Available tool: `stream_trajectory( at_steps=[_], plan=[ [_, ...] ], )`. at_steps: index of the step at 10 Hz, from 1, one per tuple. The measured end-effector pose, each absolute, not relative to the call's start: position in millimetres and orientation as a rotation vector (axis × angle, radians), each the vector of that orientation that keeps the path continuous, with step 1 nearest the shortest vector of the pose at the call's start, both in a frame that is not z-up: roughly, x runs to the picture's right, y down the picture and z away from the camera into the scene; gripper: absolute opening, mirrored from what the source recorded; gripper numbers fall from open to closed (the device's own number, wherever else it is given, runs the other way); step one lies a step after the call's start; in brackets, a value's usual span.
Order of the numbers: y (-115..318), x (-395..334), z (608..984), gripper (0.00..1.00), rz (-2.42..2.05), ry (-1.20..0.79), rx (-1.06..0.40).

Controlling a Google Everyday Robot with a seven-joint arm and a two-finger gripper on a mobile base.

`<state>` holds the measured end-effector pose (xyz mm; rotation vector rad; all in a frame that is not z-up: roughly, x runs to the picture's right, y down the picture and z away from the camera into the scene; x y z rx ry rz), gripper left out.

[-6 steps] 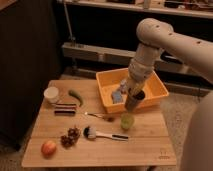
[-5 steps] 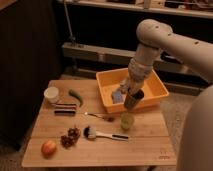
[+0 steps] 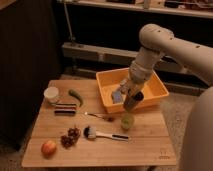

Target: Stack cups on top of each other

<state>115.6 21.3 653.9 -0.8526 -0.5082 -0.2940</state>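
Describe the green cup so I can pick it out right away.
On the wooden table, look just in front of the yellow bin. The green cup stands there, right below the gripper holding the dark cup. It is the only pale lime thing, upright beside the brush.

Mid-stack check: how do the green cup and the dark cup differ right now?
Colour: the green cup is pale lime, the dark cup grey-black. Support: the green cup stands on the table; the dark cup hangs in the gripper, in front of the yellow bin, just above the green cup. The green cup is free, the dark cup clamped in the jaws. Both are small, handle-free tumblers of similar size.
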Motion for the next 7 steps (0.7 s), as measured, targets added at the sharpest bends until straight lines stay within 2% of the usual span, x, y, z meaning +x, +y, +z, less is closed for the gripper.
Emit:
stream_trajectory(
  at_steps=[7],
  plan=[
    [54, 101, 668, 0.00, -0.322, -0.478, -0.911]
  ],
)
